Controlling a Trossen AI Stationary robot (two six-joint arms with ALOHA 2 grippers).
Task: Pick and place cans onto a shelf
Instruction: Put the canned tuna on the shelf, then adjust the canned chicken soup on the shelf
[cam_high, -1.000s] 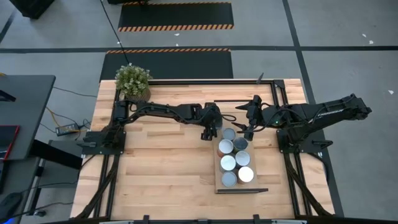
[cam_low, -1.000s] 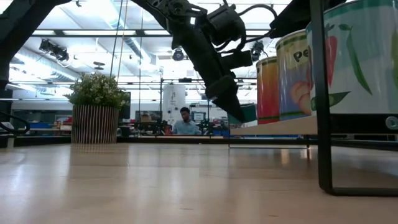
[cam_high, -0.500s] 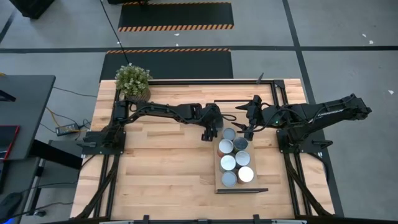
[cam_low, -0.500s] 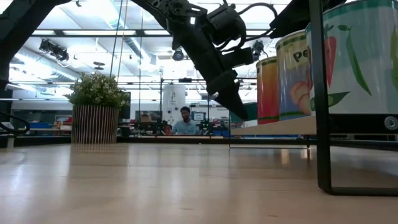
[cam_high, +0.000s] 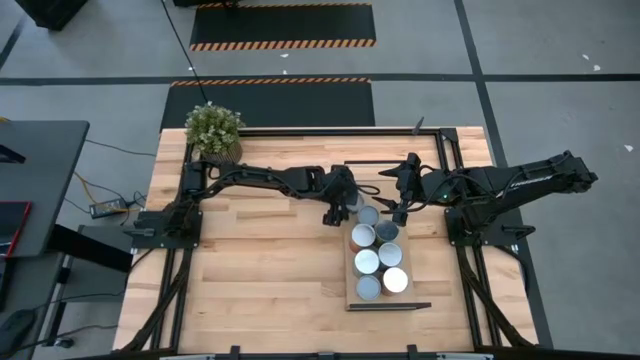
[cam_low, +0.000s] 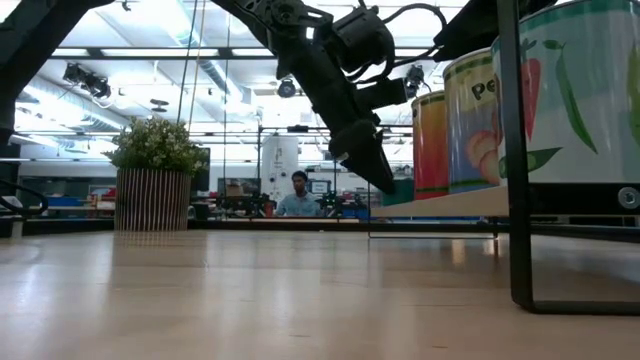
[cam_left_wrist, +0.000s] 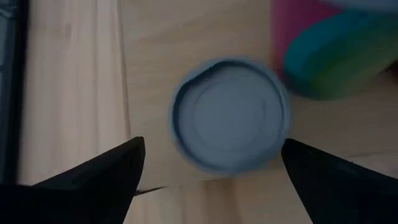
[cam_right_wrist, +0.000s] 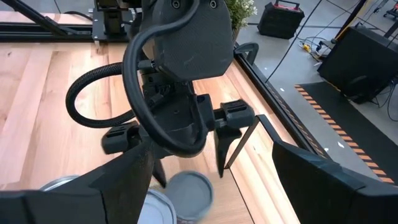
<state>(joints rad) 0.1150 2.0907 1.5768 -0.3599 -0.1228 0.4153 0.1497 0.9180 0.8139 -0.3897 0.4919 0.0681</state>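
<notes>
Several cans stand upright in two rows on the light-wood shelf, right of the table's centre. The can at the shelf's far end has a blue-grey top. My left gripper hovers open just over it, one finger on either side, touching nothing. The right wrist view shows those fingers over that can. My right gripper is open and empty, beside the shelf's far right corner. In the low view, the cans' printed sides show on the raised board.
A potted green plant stands at the table's far left corner. A black frame runs along the table's right side. The shelf's black leg stands close to the low camera. A person sits in the room far behind the table.
</notes>
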